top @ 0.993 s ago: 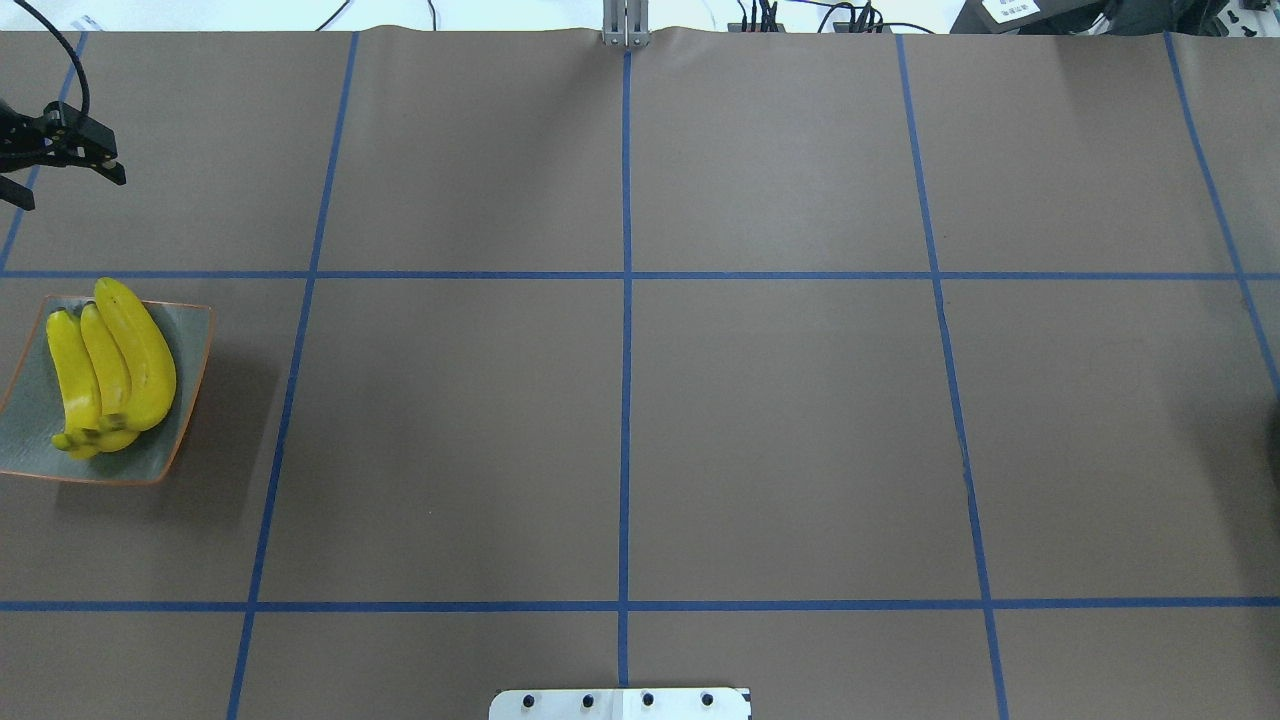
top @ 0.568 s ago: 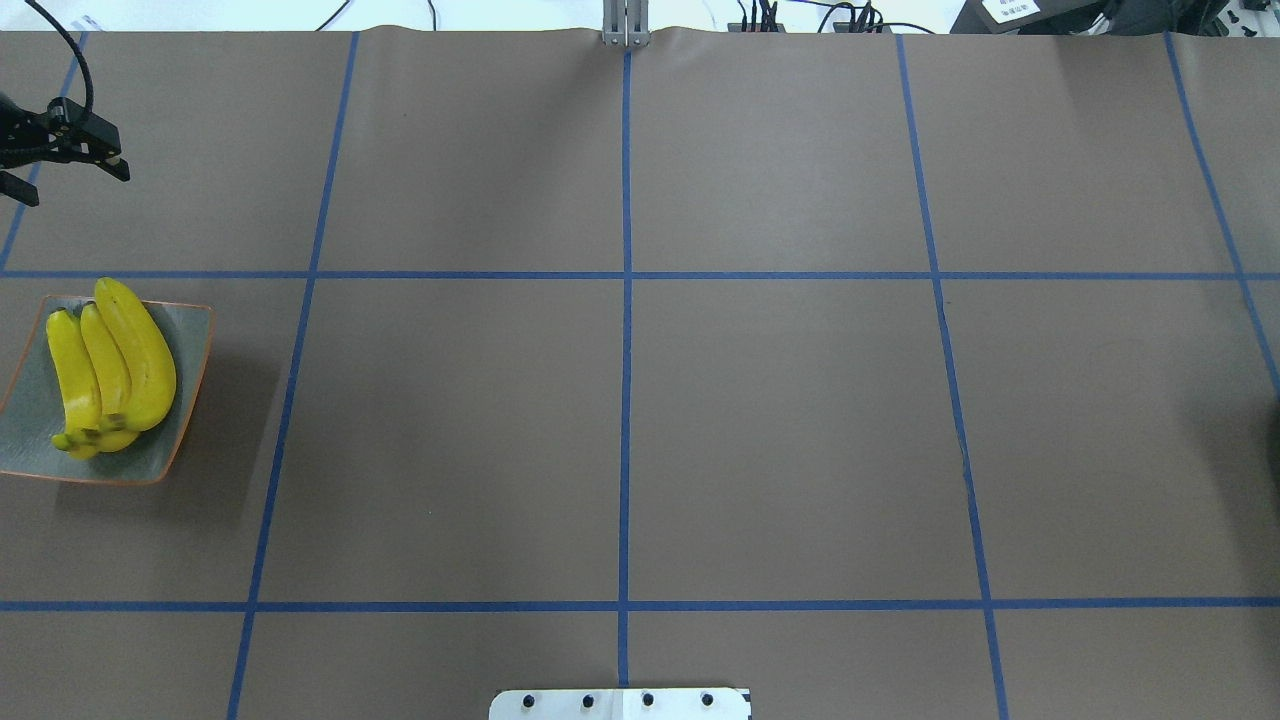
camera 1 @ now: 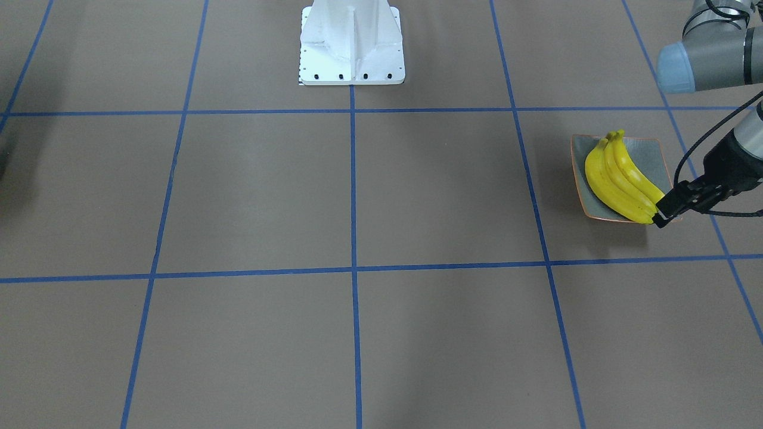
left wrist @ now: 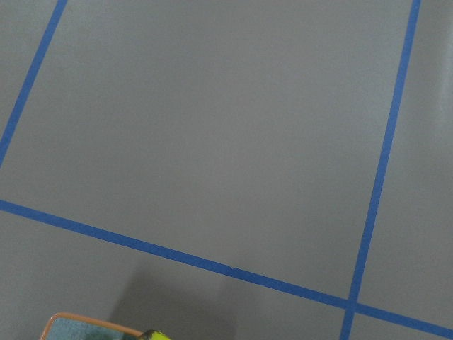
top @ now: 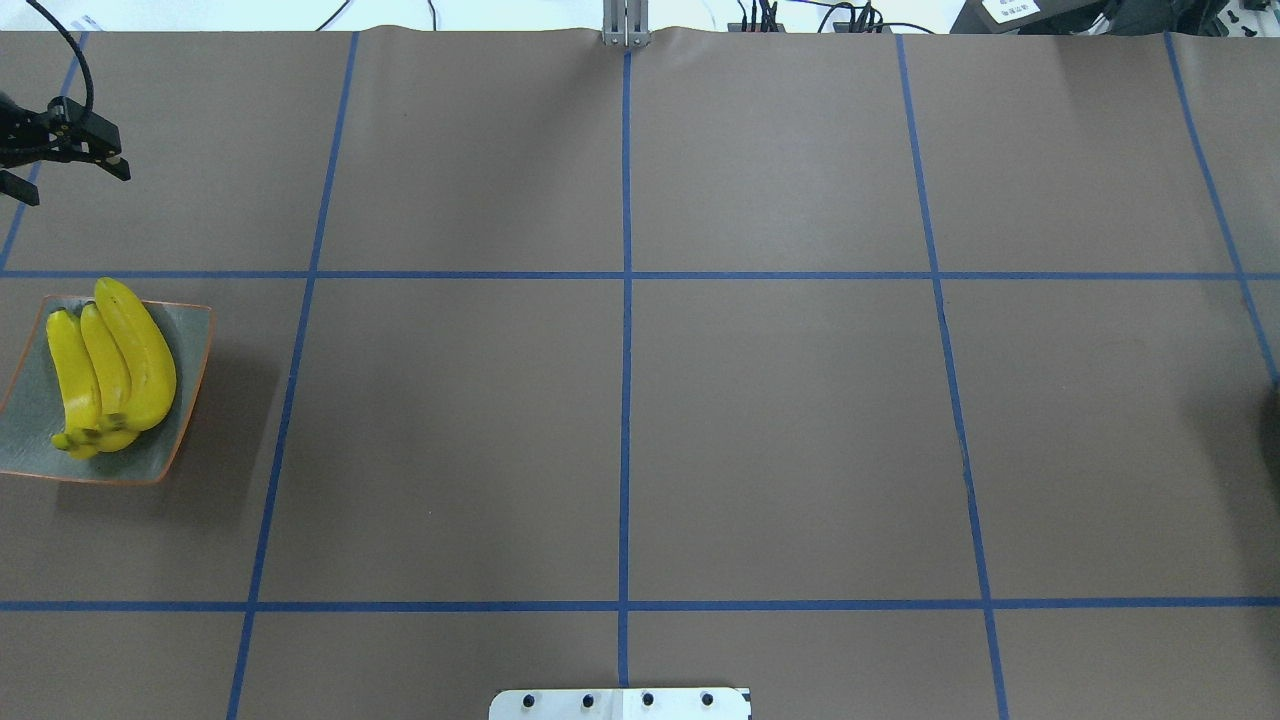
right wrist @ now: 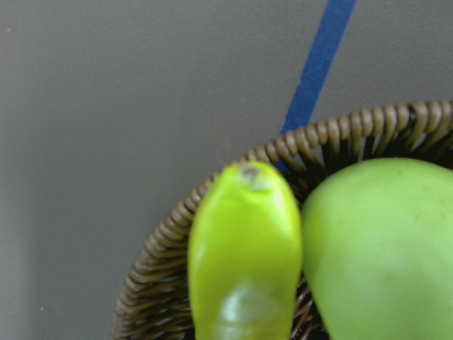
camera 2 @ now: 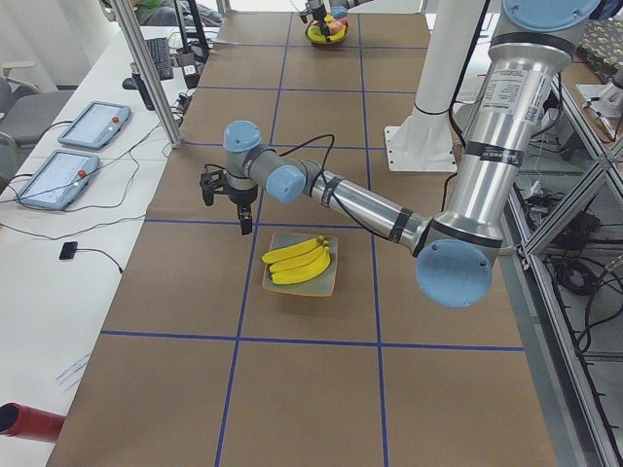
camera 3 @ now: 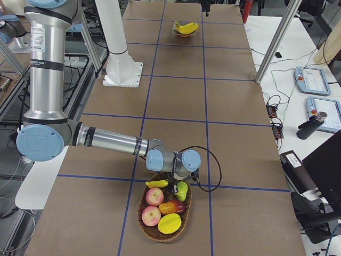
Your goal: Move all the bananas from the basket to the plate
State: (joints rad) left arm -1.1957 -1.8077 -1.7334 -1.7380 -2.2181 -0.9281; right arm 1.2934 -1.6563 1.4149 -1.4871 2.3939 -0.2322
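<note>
3 glossy yellow bananas [top: 110,370] lie side by side, touching, on 1 square plate [top: 30,425]. The plate is grey-green inside with a thin orange rim and sits at the left edge of the desk [top: 780,420]. A 4th banana [camera 3: 157,183] lies in 1 oval woven wicker basket [camera 3: 140,213] at the desk's opposite end. In the right wrist view its end looks pale greenish-yellow and presses against a smooth green fruit [right wrist: 382,248]. 2 red-and-yellow round fruits, 1 reddish fruit and 1 yellow fruit fill the rest of the basket.

The left hand [top: 75,188] hovers beyond the plate with its 2 black fingers spread and nothing between them. The right hand [camera 3: 176,186] is low over the basket between the banana and the green fruit. It is about half open; whether it is closing cannot be told.

The desk is covered in matte brown paper with a grid of blue tape.
</note>
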